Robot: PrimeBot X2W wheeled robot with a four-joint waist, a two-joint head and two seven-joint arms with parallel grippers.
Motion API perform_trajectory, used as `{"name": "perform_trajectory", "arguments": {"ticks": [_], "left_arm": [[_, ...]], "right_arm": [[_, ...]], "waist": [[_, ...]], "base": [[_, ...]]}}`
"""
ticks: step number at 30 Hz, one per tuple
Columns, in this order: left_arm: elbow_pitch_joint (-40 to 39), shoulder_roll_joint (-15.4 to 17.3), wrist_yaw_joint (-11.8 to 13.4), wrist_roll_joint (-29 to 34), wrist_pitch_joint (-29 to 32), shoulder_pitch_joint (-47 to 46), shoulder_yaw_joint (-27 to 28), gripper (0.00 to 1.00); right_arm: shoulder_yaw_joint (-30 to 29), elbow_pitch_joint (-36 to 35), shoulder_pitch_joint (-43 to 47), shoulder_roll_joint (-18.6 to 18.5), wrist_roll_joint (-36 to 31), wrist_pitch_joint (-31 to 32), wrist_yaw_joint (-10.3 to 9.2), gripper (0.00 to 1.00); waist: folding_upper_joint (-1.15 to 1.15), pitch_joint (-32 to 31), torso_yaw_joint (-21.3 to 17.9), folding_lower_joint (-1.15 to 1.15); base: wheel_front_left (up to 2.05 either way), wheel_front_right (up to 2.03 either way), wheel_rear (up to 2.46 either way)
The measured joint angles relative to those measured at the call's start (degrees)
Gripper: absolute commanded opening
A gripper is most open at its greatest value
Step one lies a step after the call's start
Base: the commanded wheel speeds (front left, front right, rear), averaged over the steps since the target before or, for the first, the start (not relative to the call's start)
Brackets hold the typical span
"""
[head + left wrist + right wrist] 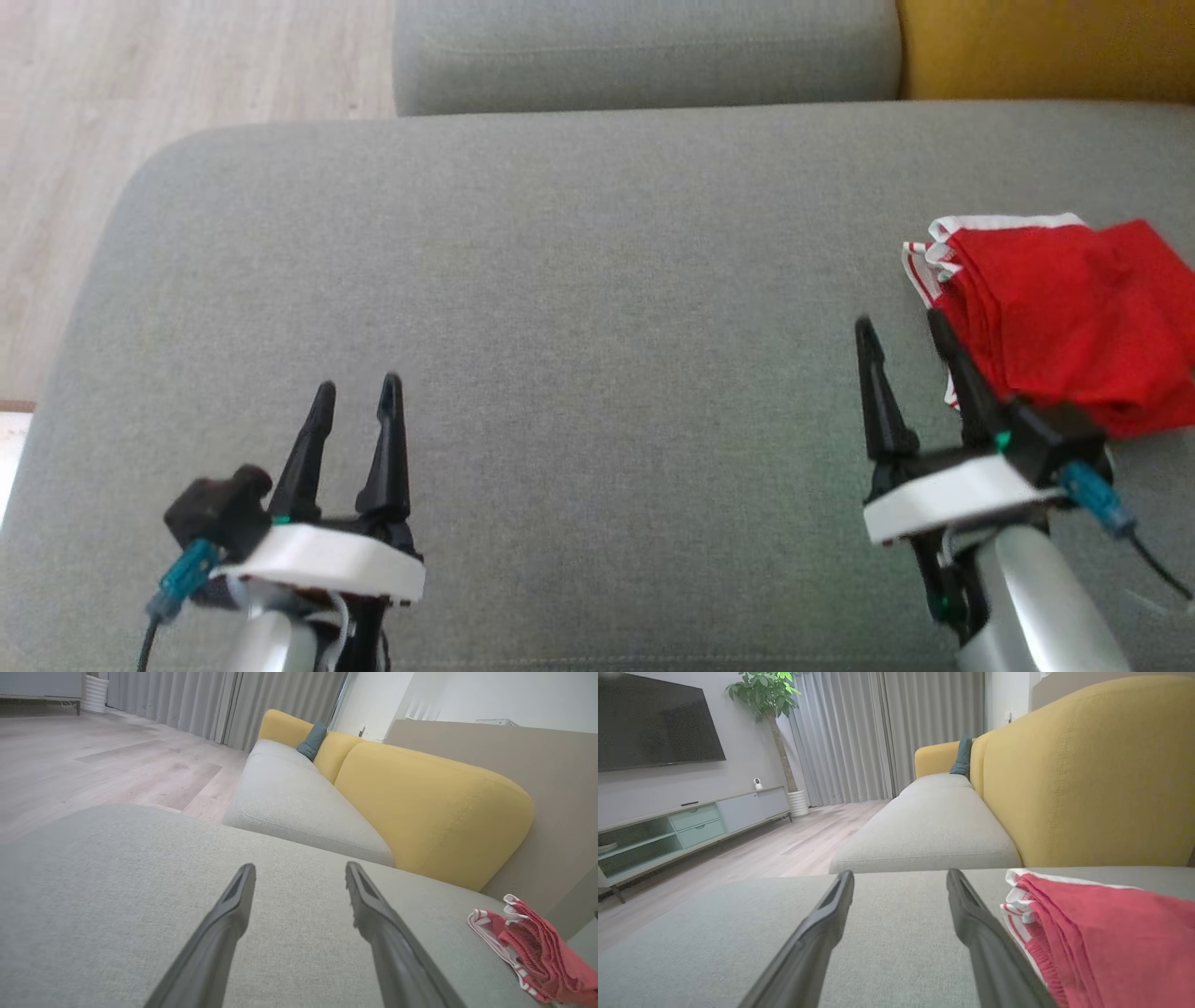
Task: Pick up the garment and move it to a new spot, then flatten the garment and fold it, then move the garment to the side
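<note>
Left gripper: your left gripper point(358, 385) hovers low on your left over the grey seat cushion point(560, 261), its two dark fingers spread with nothing between them.
Right gripper: your right gripper point(901, 322) is low on your right, jaws wide apart and empty. Its outer finger lies just beside the garment's near edge, and you cannot tell whether it touches the cloth.
Garment: the red garment point(1064, 317), trimmed with white stripes, lies folded in layers on the right side of the cushion, well apart from your left gripper.
Seat: the cushion under both grippers is broad, with a rounded corner at your far left.
Sofa beyond: a second grey seat cushion point(644, 47) lies past the first, backed by a yellow backrest point(1046, 47). A teal pillow point(962, 756) leans at its far end.
Floor: pale wood flooring point(140, 93) runs along your left.
Far wall: you see grey curtains point(859, 732), a potted plant point(761, 690), a dark television point(654, 718) and a low cabinet point(691, 821) beneath it.
</note>
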Motion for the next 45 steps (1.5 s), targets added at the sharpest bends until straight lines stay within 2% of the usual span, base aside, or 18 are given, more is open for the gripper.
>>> {"name": "perform_trajectory", "arguments": {"ticks": [10, 31, 32, 37, 45], "left_arm": [[-0.5, 0.0, 0.7, 0.7, 0.0, 1.9, 1.3, 1.0], [-2.3, 0.0, -0.4, -1.3, 0.0, 2.0, 2.1, 1.0], [-2.2, 0.0, -0.3, -1.4, 0.0, 2.0, 2.1, 0.0], [2.2, -0.2, -0.3, -1.6, 0.1, 4.1, 1.8, 0.0], [2.7, -0.2, -0.3, -6.1, 1.4, 4.9, 1.9, 0.0]], "right_arm": [[-0.1, -0.3, 3.2, 0.2, 0.8, -0.4, 0.0, 1.0], [-1.7, -3.5, 5.6, 0.4, 0.8, -0.4, 0.0, 1.0], [-1.7, -3.4, 5.6, 0.4, 0.8, -0.4, 0.0, 0.0], [-1.7, 0.7, 8.0, 0.5, 1.0, -0.3, 0.0, 0.0], [-1.9, 0.8, 8.9, 0.5, 6.5, 0.8, 0.0, 0.0]], "waist": [[0.0, -1.0, 0.2, 0.0], [0.0, -0.7, -2.0, 0.0], [0.0, -0.7, -2.0, 0.0], [0.0, -0.8, -2.0, 0.0], [0.0, -0.8, -2.0, 0.0]], "base": [[0.0, 0.0, 0.0], [0.0, 0.0, 0.0], [0.0, 0.0, 0.0], [0.0, 0.0, 0.0], [0.0, 0.0, 0.0]]}}
